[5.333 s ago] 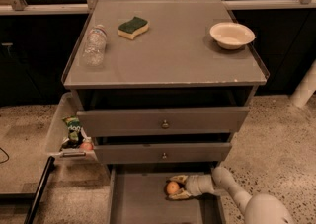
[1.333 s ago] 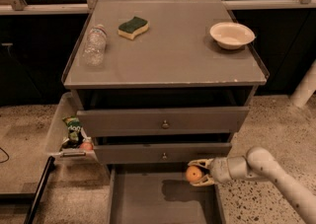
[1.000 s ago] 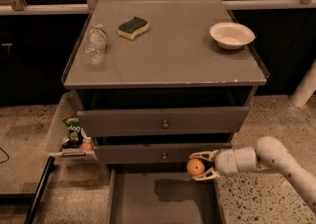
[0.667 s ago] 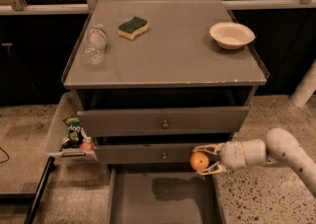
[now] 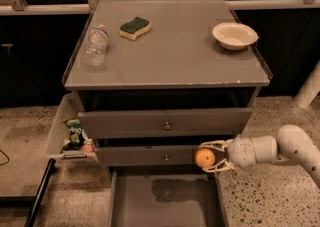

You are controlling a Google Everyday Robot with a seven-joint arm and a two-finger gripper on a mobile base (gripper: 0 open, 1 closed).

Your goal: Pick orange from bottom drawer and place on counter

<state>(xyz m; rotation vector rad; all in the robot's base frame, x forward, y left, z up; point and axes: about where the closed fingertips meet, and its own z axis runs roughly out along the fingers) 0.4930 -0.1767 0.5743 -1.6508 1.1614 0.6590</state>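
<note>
No legible text, brand, number or sign recorded. The bottle [image 5: 96, 46] lying on the counter [image 5: 175, 66] shows no print that can be made out. The green snack packet [image 5: 75, 132] in the side bin [image 5: 56, 130] left of the cabinet carries printed marks, none decipherable. The gripper [image 5: 203, 158] sits in front of the lower knobbed drawer [image 5: 150, 156], above the open bottom drawer [image 5: 165, 203], fingers clasped around the orange [image 5: 205, 158]; no marking can be read on either.
</note>
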